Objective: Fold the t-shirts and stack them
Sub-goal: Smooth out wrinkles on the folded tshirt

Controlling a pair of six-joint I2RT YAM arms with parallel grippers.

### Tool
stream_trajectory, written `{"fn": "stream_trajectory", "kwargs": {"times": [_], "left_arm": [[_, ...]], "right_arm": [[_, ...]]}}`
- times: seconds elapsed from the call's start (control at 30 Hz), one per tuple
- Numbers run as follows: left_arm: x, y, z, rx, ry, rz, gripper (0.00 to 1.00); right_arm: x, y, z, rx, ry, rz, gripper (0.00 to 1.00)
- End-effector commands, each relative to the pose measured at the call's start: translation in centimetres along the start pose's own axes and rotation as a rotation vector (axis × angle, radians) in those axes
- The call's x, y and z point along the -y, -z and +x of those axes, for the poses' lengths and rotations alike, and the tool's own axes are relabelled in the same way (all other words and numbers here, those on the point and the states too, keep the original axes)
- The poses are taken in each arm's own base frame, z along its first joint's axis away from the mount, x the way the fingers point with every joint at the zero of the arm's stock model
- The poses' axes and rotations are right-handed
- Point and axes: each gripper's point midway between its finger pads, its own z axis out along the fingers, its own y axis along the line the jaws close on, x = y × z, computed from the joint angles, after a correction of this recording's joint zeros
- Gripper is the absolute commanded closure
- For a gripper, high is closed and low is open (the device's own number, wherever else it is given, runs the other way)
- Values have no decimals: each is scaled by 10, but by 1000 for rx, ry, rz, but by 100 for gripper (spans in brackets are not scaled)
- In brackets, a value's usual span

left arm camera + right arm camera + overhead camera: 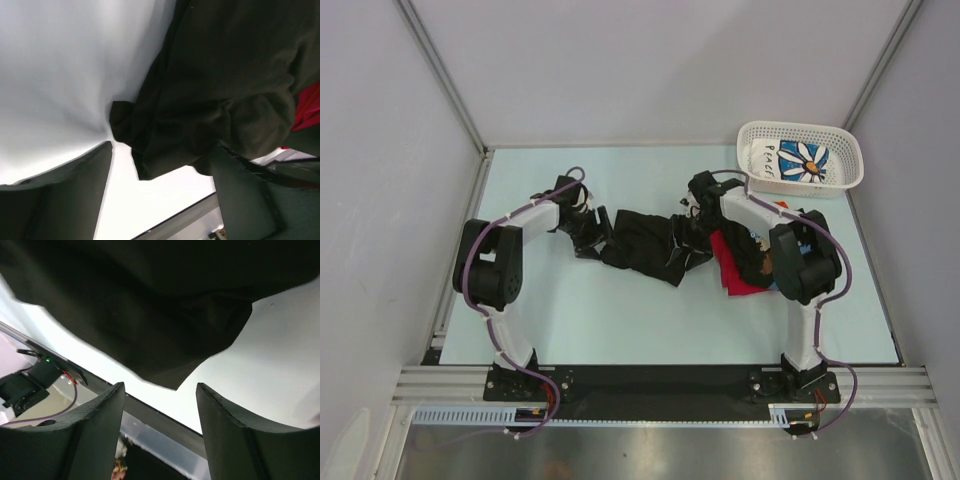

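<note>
A black t-shirt (645,245) lies crumpled in the middle of the table. It partly fills the left wrist view (225,85) and the right wrist view (150,305). My left gripper (592,232) is open at the shirt's left edge, its fingers (65,195) apart with cloth just beyond them. My right gripper (692,228) is open over the shirt's right part, its fingers (95,435) apart and empty. A red t-shirt (732,268) lies under my right arm, with a dark printed shirt (760,262) on it. A white daisy-print shirt (800,160) lies in the basket.
A white lattice basket (850,165) stands at the far right corner. Grey walls close the back and sides. The table's dark front rail (660,382) runs along the near edge.
</note>
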Motion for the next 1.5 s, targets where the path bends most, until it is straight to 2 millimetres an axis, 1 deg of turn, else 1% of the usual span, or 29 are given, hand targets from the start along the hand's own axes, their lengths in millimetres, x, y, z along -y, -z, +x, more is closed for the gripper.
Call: {"fn": "stream_trajectory", "kwargs": {"times": [0.0,0.03,0.1,0.13,0.23,0.3,0.33,0.4,0.43,0.47,0.5,0.57,0.77,0.8,0.83,0.87,0.9,0.93,1.0,1.03,1.07,1.1,1.13,1.2,1.23,1.27,1.3,1.37,1.47], "left_arm": [[11,4,7,-30,-43,87,42],[10,5,11,-44,-41,88,67],[9,4,17,-72,-40,90,95],[6,4,21,-93,-39,80,100],[-3,2,30,-125,-36,54,100],[-7,0,34,-136,-29,43,100],[-10,-1,38,-145,-25,38,100],[-15,-2,42,-153,-18,26,100],[-19,-3,46,-162,-12,13,100],[-21,-3,48,-167,-9,7,100],[-23,-4,50,-173,-4,2,100],[-28,-3,55,-180,3,-18,100],[-35,-3,64,-206,17,-41,100],[-36,-4,66,-214,11,-42,84],[-36,-4,67,-221,11,-40,62],[-35,-2,67,-216,2,-33,42],[-34,1,67,-215,-1,-37,2],[-31,6,66,-205,-15,-31,0],[-22,24,63,-169,-60,-16,0],[-15,33,59,-141,-89,-1,0],[-5,48,54,-90,-130,18,0],[-2,56,51,-66,-141,16,0],[2,63,47,-36,-155,24,1],[9,74,42,9,-159,45,0],[9,74,42,11,-151,53,0],[10,73,40,18,-142,55,0],[9,67,37,21,-141,63,0],[8,59,35,12,-123,67,0],[4,39,22,5,-115,65,0]], "right_arm": [[0,-12,19,-138,6,-2,36],[1,-15,20,-152,5,6,37],[5,-19,23,-186,-7,29,39],[7,-20,23,-190,-9,45,39],[15,-23,19,-181,-3,110,45],[18,-22,13,-156,2,139,60],[20,-22,10,-144,0,149,69],[21,-19,7,-132,1,159,73],[25,-19,6,-128,3,180,86],[28,-17,7,-134,-1,202,94],[30,-17,7,-137,1,218,100],[41,-17,11,-162,-2,271,100],[57,-14,12,-180,11,356,100],[56,-13,11,-179,20,355,100],[54,-12,8,-170,27,355,97],[53,-11,8,-167,33,354,93],[48,-7,6,-156,54,341,87],[45,-3,3,-141,68,342,66],[31,13,-5,-87,105,325,52],[28,20,-9,-62,112,322,39],[20,27,-14,-30,129,303,36],[10,39,-16,4,140,269,36],[6,45,-18,25,141,249,30],[0,55,-26,74,133,198,30],[-4,59,-31,108,132,180,29],[0,62,-36,131,118,174,29],[6,58,-33,124,104,175,29],[12,54,-41,143,88,169,29],[20,40,-43,123,76,170,29]]}}
